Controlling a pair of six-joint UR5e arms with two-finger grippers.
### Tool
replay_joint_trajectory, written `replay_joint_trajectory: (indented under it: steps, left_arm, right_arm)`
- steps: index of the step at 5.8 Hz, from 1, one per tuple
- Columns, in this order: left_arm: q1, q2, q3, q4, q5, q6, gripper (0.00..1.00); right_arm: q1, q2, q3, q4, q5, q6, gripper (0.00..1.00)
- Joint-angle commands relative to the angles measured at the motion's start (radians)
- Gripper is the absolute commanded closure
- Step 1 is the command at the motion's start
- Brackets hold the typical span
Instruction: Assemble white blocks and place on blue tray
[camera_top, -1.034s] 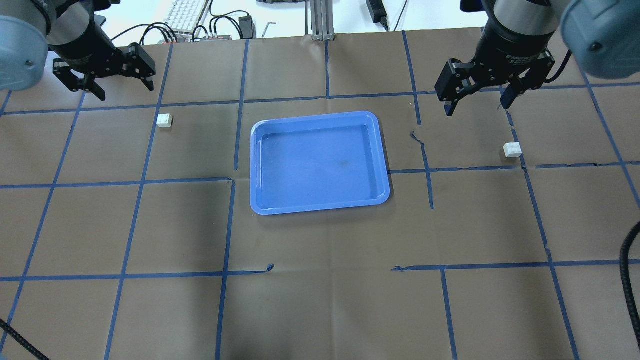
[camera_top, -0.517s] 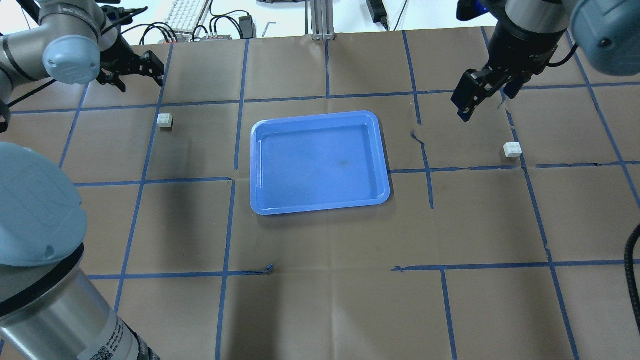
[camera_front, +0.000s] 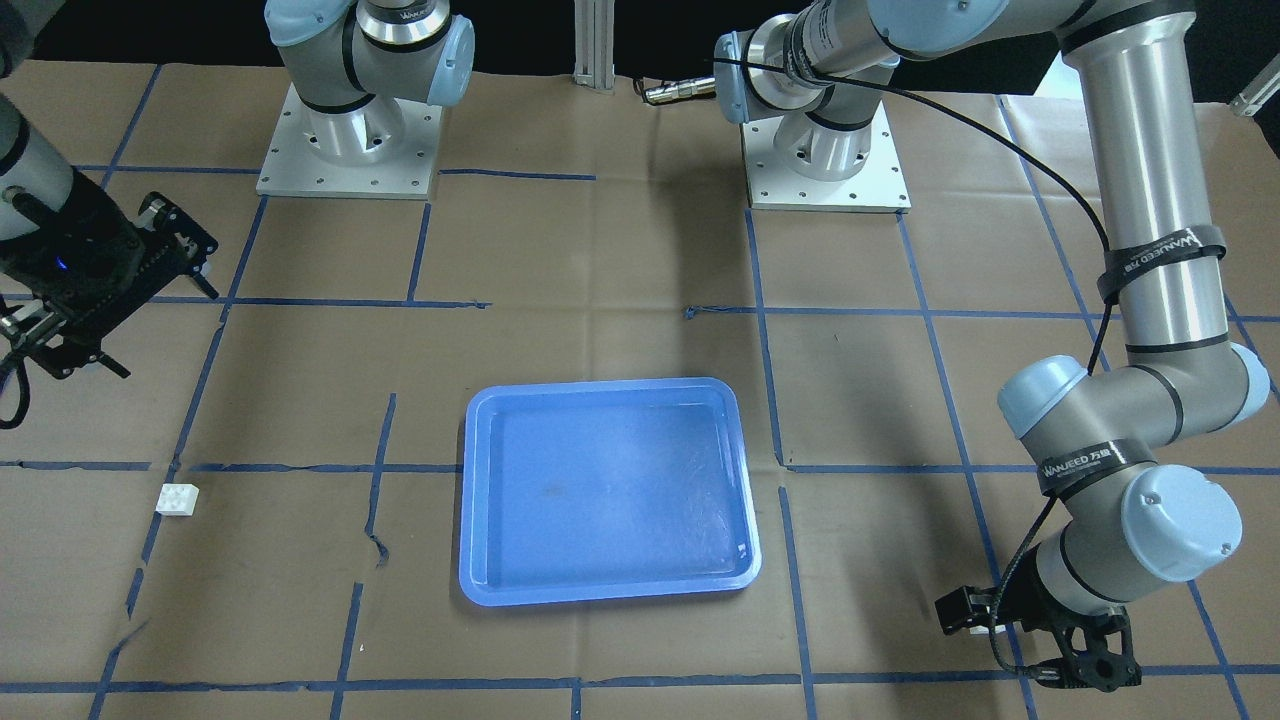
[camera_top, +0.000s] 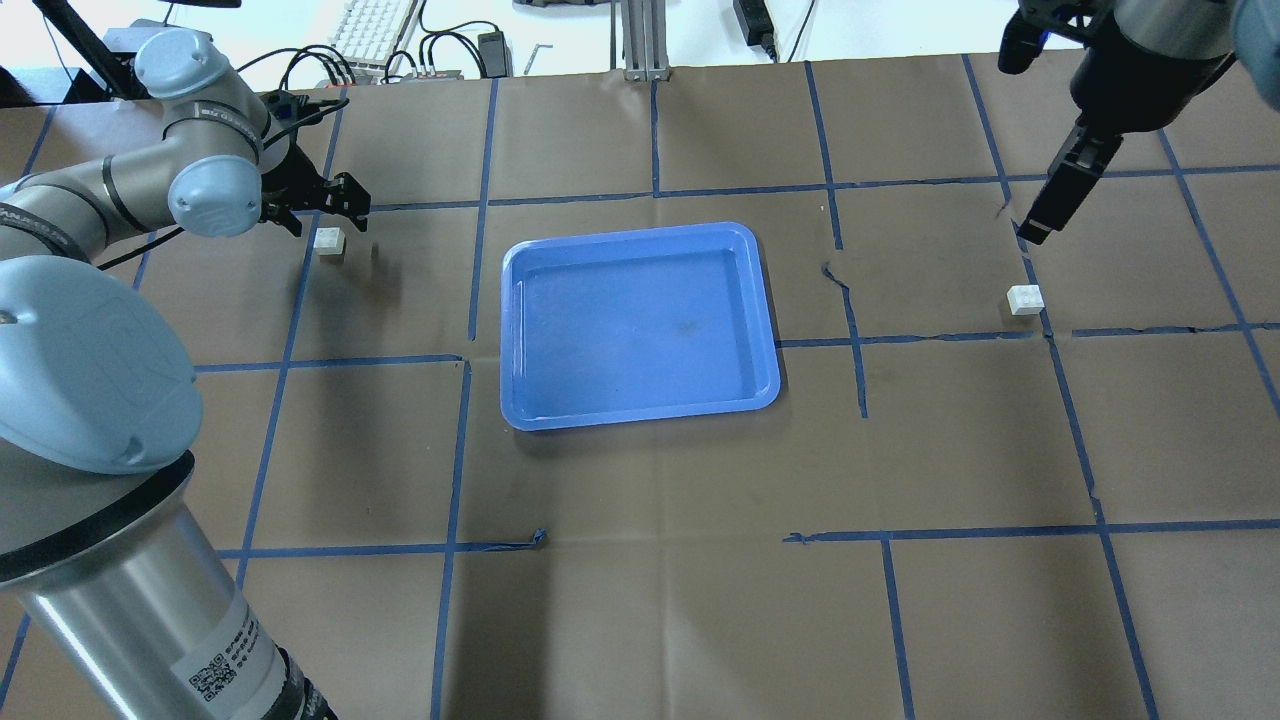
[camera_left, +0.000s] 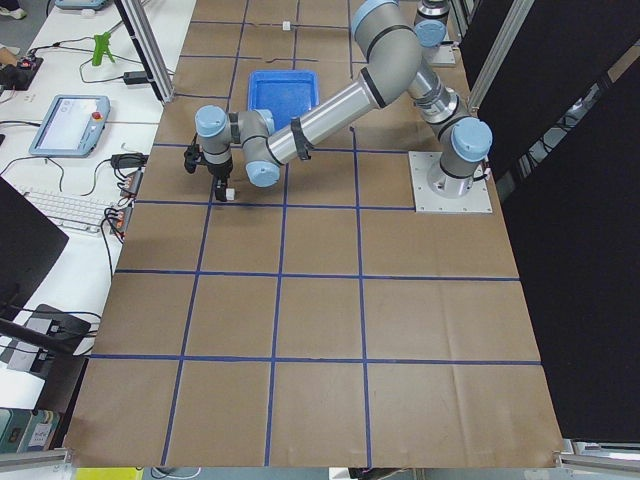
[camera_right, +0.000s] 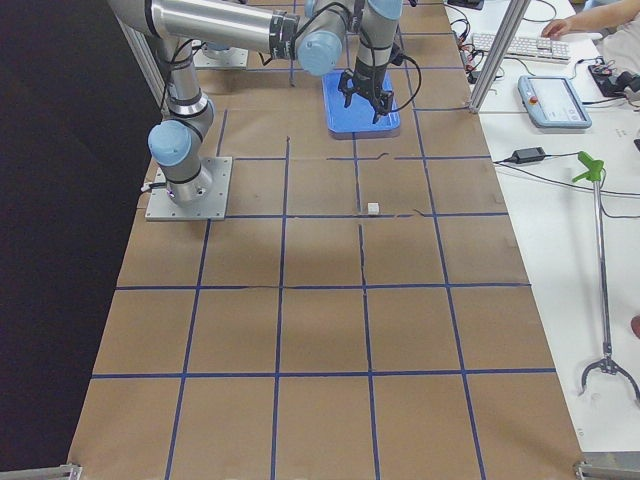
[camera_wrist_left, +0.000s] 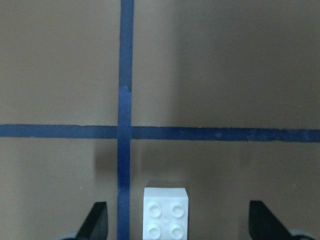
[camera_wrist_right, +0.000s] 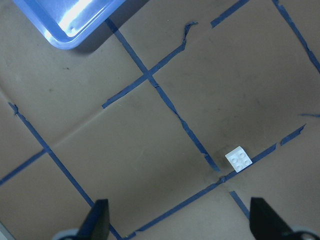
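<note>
The blue tray lies empty mid-table and also shows in the front view. One white block sits on the paper to its left. My left gripper is open and hovers just over it. In the left wrist view the block lies between the open fingertips. The other white block sits to the right of the tray, but to its left in the front view. My right gripper is open, raised and behind that block, which shows ahead in the right wrist view.
Brown paper with a blue tape grid covers the table. A keyboard and cables and an aluminium post stand past the far edge. The arm bases are on the robot's side. My left forearm overhangs the near left.
My left gripper has swung in from the far left corner to above the left block. My right gripper has turned edge-on and shifted right, toward the right block. Both blocks are unmoved.
</note>
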Motion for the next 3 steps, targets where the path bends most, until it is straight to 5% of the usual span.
replay_joint_trajectory:
  steps: [1, 2, 3]
  left_arm:
    - [0.0, -0.004, -0.016, 0.004, 0.001, 0.019, 0.41]
    - [0.0, 0.0, -0.011, 0.011, 0.001, 0.023, 0.84]
    - [0.0, 0.007, 0.003, 0.004, 0.001, 0.02, 0.97]
  right_arm:
    - [-0.105, 0.107, 0.0, -0.053, 0.09, -0.48, 0.0]
    - [-0.159, 0.176, 0.0, -0.094, 0.159, -0.684, 0.01]
    - [-0.234, 0.256, 0.001, -0.104, 0.302, -0.856, 0.01]
